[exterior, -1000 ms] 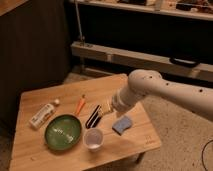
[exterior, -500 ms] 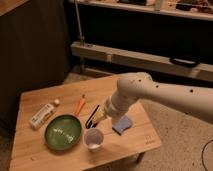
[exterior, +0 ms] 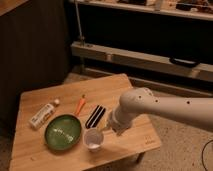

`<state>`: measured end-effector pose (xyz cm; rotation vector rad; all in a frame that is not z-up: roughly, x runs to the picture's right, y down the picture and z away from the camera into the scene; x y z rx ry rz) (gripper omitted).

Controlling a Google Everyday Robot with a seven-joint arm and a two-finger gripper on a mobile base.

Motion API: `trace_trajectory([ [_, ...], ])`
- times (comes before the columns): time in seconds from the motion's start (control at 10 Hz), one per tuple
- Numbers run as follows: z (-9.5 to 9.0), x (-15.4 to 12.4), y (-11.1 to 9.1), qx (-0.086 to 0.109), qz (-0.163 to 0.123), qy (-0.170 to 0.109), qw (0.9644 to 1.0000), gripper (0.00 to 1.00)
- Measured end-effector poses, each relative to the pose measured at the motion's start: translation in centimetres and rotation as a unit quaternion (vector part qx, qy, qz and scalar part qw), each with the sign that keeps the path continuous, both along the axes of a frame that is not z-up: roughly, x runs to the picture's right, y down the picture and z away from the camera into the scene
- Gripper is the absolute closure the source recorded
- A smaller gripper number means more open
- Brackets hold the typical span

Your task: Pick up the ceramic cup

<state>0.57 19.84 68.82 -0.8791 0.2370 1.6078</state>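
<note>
Item: wooden counter [exterior: 40,155], low, light-grained, carrying all the objects listed below.

Item: white robot arm [exterior: 165,107], reaching in from the right across the counter's right half. Its wrist is bent down toward the front centre.

Item: dark-green plate [exterior: 63,132], wide and round, lying flat at front left.

Item: black oblong object with pale stripes [exterior: 95,116], lying just behind the cup. Its type cannot be made out.

Item: white tube or bottle [exterior: 42,115], lying on its side at the left, behind the plate.

Item: ceramic cup [exterior: 93,139], small, white and upright with its mouth facing up. It stands on the counter near the front edge, just right of the plate.

Item: orange carrot-like piece [exterior: 80,105], lying behind the plate.

Item: pincer [exterior: 106,128], at the arm's tip, low over the counter and largely hidden under the wrist. Whether it is wide or narrow cannot be told.

Status: the approach looks nearly complete. The cup rests on the counter and no grasp is evident. Closing on the cup and lifting it are judged outstanding.

Relation: the cup sits just beside the pincer, to its front left, at or very near contact with the cup's rear right rim. Whether the pincer reaches around the rim cannot be told.
</note>
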Motion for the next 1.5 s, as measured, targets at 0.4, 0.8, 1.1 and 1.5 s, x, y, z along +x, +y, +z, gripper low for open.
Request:
trace_trajectory([
  [0.4, -2.4, -1.1, -1.4, 0.024, -0.014, -0.014, 0.9995, 0.35],
  [0.8, -1.9, -2.2, 0.5, 0.053, -0.016, -0.019, 0.9983, 0.35],
  [1.1, -0.5, -3.3, 1.1, 0.056, -0.029, -0.032, 0.9975, 0.35],
  [1.5, 2.7, -4.7, 2.9, 0.030, -0.060, -0.022, 0.9975, 0.35],
])
